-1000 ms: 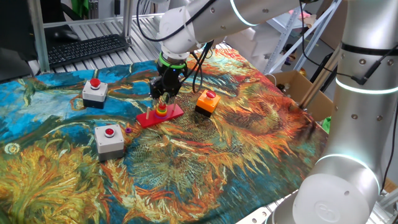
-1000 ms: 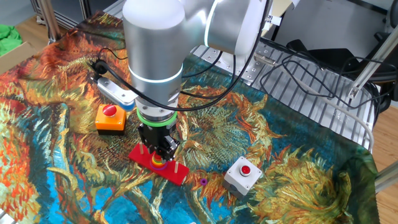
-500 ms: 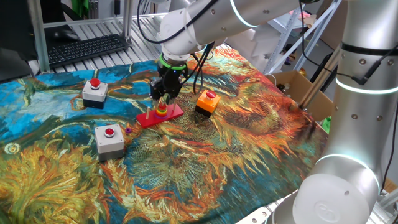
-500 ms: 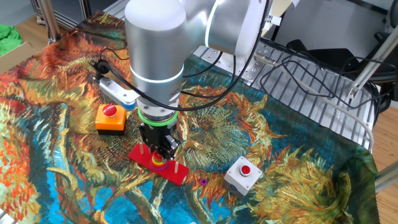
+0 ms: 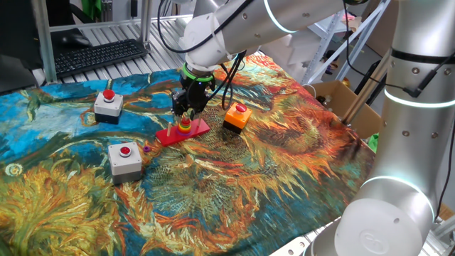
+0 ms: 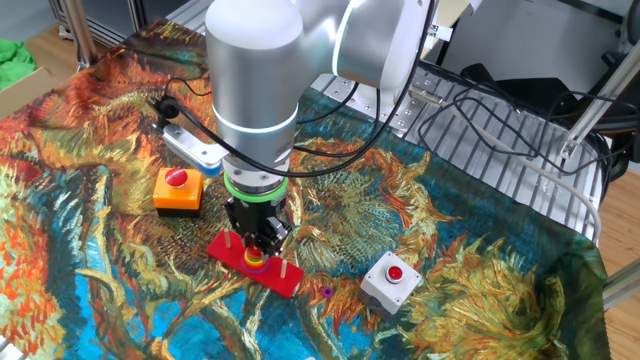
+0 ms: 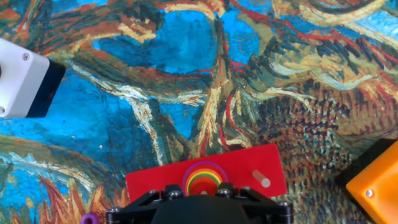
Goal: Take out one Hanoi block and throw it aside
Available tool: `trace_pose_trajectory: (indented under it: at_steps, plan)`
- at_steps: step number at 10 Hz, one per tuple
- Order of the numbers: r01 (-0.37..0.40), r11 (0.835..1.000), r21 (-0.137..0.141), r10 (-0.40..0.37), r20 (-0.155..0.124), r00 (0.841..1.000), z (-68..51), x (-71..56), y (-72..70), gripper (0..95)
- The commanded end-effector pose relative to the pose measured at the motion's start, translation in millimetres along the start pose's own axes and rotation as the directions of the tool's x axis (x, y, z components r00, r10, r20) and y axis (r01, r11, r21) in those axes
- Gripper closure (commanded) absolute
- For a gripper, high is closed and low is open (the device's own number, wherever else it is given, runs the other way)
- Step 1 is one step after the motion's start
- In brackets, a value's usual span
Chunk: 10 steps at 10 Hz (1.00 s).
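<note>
The Hanoi tower is a red base [image 5: 193, 131] with wooden pegs and a stack of rainbow rings [image 5: 184, 127] on its middle peg. It also shows in the other fixed view [image 6: 256, 262] and at the bottom of the hand view [image 7: 202, 177]. My gripper [image 5: 185, 112] hangs straight over the stack, its black fingers [image 7: 168, 190] standing on either side of the top red ring. The jaws are apart and hold nothing. The ring stack sits on the base. A bare peg [image 7: 261, 179] stands to the right of the stack.
An orange button box [image 5: 237, 116] sits right of the base. Two grey button boxes [image 5: 108, 104] [image 5: 125, 159] stand to the left. A small purple piece [image 6: 327, 292] lies on the cloth near the base. A cardboard box [image 5: 348, 107] is off the table's right side.
The arm's upper body has shifted slightly. The gripper stays over the ring stack and the rings have not moved.
</note>
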<state>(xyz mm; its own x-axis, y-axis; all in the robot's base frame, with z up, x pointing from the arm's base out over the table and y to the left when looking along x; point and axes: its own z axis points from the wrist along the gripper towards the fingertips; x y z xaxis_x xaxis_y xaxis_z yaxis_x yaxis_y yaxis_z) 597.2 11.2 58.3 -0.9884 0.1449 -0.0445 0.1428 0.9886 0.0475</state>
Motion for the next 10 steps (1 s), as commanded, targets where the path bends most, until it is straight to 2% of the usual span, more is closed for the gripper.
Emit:
trace_pose_trajectory:
  at_steps: [1,5,6,7,10]
  plan:
    - [0.000,1.000,0.003,0.000,0.002,1.000,-0.2,0.2,-0.1,76.0]
    - [0.006,1.000,0.004,-0.006,0.001,1.000,-0.9,0.0,0.0,76.0]
    - [0.011,1.000,0.006,-0.011,-0.001,1.000,-4.5,-0.8,0.3,76.0]
    - [0.014,1.000,0.009,-0.014,-0.006,1.000,-9.3,-1.8,0.6,95.0]
    - [0.017,1.000,0.014,-0.016,-0.016,1.000,-21.3,-3.9,1.3,95.0]
